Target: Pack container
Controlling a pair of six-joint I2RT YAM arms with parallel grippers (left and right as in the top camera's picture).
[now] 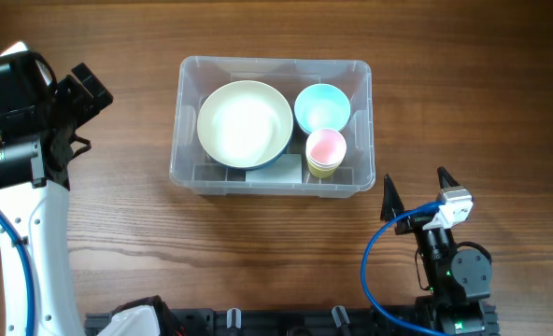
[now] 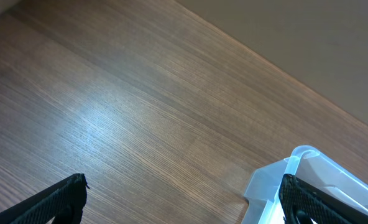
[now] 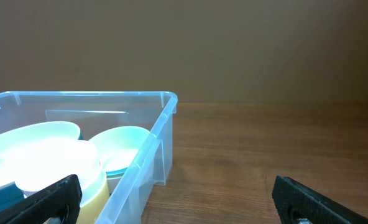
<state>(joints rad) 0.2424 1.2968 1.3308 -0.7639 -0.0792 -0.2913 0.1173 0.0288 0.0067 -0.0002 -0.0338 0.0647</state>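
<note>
The clear plastic container [image 1: 191, 140] stands at the middle of the table. It holds a large cream bowl [image 1: 245, 123], a light blue bowl [image 1: 322, 106] and a stack of cups with a pink one on top [image 1: 326, 149]. My left gripper [image 1: 88, 98] is open and empty, off to the left of the container; a corner of the container shows in the left wrist view [image 2: 277, 180]. My right gripper [image 1: 417, 191] is open and empty, just off the container's front right corner. The right wrist view shows the container [image 3: 153, 149] and the blue bowl [image 3: 125, 146].
A flat grey-blue item [image 1: 276, 168] lies in the container under the front edge of the cream bowl. A blue cable [image 1: 375, 257] loops beside the right arm's base. Bare wooden table [image 1: 258, 261] surrounds the container.
</note>
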